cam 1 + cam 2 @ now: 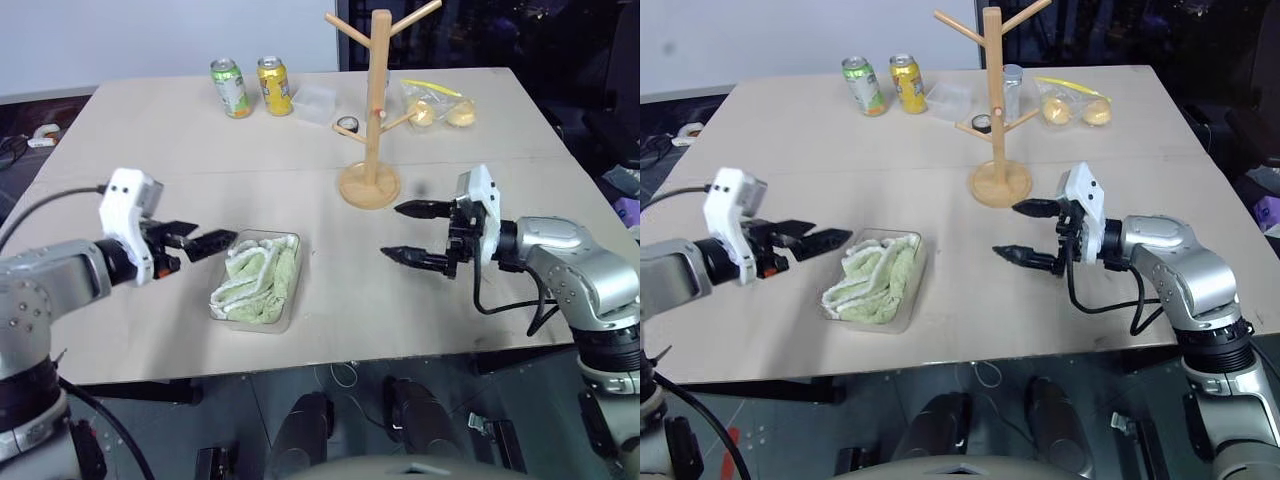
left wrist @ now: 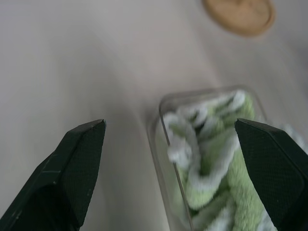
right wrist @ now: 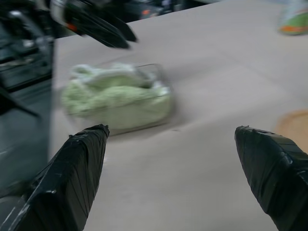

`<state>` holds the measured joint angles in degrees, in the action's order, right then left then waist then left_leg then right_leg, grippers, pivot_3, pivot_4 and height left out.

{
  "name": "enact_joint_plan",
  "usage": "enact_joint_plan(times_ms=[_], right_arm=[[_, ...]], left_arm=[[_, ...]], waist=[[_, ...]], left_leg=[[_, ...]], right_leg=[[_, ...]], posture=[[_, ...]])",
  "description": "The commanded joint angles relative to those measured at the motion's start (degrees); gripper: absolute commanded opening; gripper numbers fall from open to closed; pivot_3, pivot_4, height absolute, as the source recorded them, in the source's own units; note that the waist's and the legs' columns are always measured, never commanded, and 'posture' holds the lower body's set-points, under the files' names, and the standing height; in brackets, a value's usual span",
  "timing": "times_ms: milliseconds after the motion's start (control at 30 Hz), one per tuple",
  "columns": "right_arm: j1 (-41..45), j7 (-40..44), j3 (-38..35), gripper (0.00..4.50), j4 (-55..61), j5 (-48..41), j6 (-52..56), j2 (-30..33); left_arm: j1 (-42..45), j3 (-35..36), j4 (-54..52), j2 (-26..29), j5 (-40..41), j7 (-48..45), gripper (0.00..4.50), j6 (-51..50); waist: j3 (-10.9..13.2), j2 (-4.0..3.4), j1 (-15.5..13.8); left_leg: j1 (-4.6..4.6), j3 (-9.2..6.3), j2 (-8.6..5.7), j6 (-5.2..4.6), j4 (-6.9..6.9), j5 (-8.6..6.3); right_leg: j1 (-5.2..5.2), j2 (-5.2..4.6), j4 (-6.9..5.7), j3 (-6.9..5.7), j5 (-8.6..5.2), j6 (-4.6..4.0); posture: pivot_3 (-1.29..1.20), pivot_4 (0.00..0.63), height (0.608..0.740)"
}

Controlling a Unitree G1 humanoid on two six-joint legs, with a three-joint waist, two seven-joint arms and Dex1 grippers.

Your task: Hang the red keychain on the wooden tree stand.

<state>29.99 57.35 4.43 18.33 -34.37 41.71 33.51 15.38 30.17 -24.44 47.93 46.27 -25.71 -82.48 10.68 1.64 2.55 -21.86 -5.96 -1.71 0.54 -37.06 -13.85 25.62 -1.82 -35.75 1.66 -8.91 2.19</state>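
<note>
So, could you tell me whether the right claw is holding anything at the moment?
No, the right claw is open and empty above the table, its two fingers wide apart.

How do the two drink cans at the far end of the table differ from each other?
The green can has a green and white label, while the yellow can is yellow with a red patch. The green can stands further to the robot's left; the yellow can stands nearer the clear box. The green can looks slightly tilted in the head view, the yellow can straighter. Both stand upright, close together, with silver tops, well behind the wooden tree stand.
</note>
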Motion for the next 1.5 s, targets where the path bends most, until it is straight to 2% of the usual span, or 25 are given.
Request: enact_joint_plan(times_ms=[33, 233, 267, 367, 533, 600, 767, 833, 967, 1133, 1300, 1500], right_arm=[[2.17, 0.74, -0.39, 4.50, 4.02, -3.46, 1.96, 0.43], [3.17, -0.11, 0.08, 4.50, 7.03, -5.80, 3.96, 0.42], [3.23, -0.33, 0.05, 4.50, 7.42, -6.07, 4.22, 0.52], [3.40, -1.03, -0.18, 4.50, 8.29, -6.51, 4.82, 0.63], [3.28, -1.84, -0.32, 4.50, 9.03, -6.94, 5.34, 0.72], [3.25, -2.13, -0.28, 4.50, 9.16, -7.02, 5.41, 0.75], [3.89, -3.05, 0.87, 4.50, 7.07, -4.79, 3.42, 0.05], [4.74, -3.69, 1.13, 4.50, 6.51, -4.54, 3.13, -0.73], [6.82, -4.73, 1.80, 4.50, 5.60, -4.07, 2.55, -2.70], [10.17, -5.82, 2.17, 4.50, 4.76, -4.70, 3.39, -4.58], [12.25, -6.40, 2.00, 4.50, 4.48, -5.48, 4.55, -5.37], [11.63, -6.67, 2.04, 4.50, 4.36, -5.26, 4.57, -5.29]], left_arm=[[-2.11, -0.93, -4.38, -0.34, 0.29, 0.91, 4.40, -0.93], [-6.87, -5.72, -4.49, -0.50, -3.52, 1.56, 4.40, 2.95], [-7.46, -6.71, -4.08, 0.01, -4.66, 1.40, 4.17, 4.34], [-8.58, -9.54, -1.98, 1.44, -7.96, 0.50, 3.27, 8.93], [-8.52, -11.22, 0.15, 1.51, -9.54, -0.57, 0.81, 12.42], [-8.16, -11.29, 0.85, 1.20, -10.11, -0.63, 0.02, 13.42], [-6.44, -9.52, 3.35, -1.06, -11.79, 0.99, 0.02, 17.22], [-3.25, -7.30, 7.27, -2.19, -13.50, 3.72, 0.02, 19.23], [6.09, -1.14, 21.88, -3.78, -19.00, 12.06, 0.02, 28.14], [14.02, 2.99, 45.03, -1.32, -25.87, 19.34, 0.02, 41.25], [20.39, 3.76, 63.84, 1.13, -28.87, 23.46, 0.02, 48.85], [27.60, 2.30, 77.71, 2.84, -30.85, 25.44, 0.02, 55.53]], waist=[[0.00, 0.00, -0.10], [0.00, 0.00, -0.21], [0.00, 0.00, -0.23], [0.00, 0.00, -0.27], [0.00, 0.00, -0.25], [-0.01, -0.03, -0.26], [-0.01, -0.03, -0.37], [-0.01, -0.02, -0.39], [-0.02, 0.03, -0.34], [-0.03, 0.05, -0.13], [-0.08, 0.15, -0.67], [-0.11, 0.18, -1.34]], left_leg=[[0.00, 0.01, 0.00, 0.00, -0.02, 0.00], [-0.01, 0.01, -0.01, 0.01, -0.03, 0.00], [-0.02, 0.01, -0.01, 0.01, -0.03, 0.00], [-0.02, 0.01, -0.02, 0.01, -0.03, 0.00], [-0.02, 0.03, -0.01, 0.01, -0.03, 0.00], [-0.01, 0.03, -0.01, 0.01, -0.03, 0.00], [-0.01, 0.03, -0.01, 0.00, -0.04, 0.00], [-0.02, 0.02, -0.01, 0.00, -0.05, 0.00], [-0.05, -0.06, 0.00, 0.01, -0.09, 0.00], [-0.05, 0.02, -0.03, 0.03, 0.01, -0.01], [-0.13, -0.09, -0.08, 0.04, -0.08, -0.01], [-0.10, -0.17, -0.11, 0.04, -0.10, -0.01]], right_leg=[[0.00, 0.00, -0.01, 0.01, -0.01, -0.01], [-0.01, -0.01, 0.00, 0.00, -0.13, -0.22], [-0.01, -0.03, 0.00, 0.01, -0.14, -0.23], [0.00, -0.05, 0.00, 0.01, -0.14, -0.23], [0.00, -0.04, 0.00, 0.01, -0.14, -0.24], [0.00, -0.03, 0.00, 0.01, -0.14, -0.24], [-0.01, -0.04, 0.00, 0.01, -0.14, -0.23], [-0.01, -0.03, -0.01, -0.01, -0.14, -0.23], [0.01, 0.01, -0.02, -0.07, -0.11, -0.20], [0.05, -0.09, 0.04, -0.01, 0.02, -0.01], [0.04, -0.16, 0.06, -0.11, 0.04, 0.02], [0.01, -0.18, 0.00, -0.19, 0.04, 0.02]], posture=[[0.00, 0.150, 0.740], [0.00, 0.150, 0.740], [0.00, 0.150, 0.740], [0.00, 0.150, 0.740], [0.00, 0.150, 0.740], [0.00, 0.150, 0.740], [0.00, 0.150, 0.740], [0.00, 0.150, 0.740], [0.00, 0.150, 0.740], [0.00, 0.150, 0.740], [0.00, 0.150, 0.740], [0.00, 0.150, 0.740]])
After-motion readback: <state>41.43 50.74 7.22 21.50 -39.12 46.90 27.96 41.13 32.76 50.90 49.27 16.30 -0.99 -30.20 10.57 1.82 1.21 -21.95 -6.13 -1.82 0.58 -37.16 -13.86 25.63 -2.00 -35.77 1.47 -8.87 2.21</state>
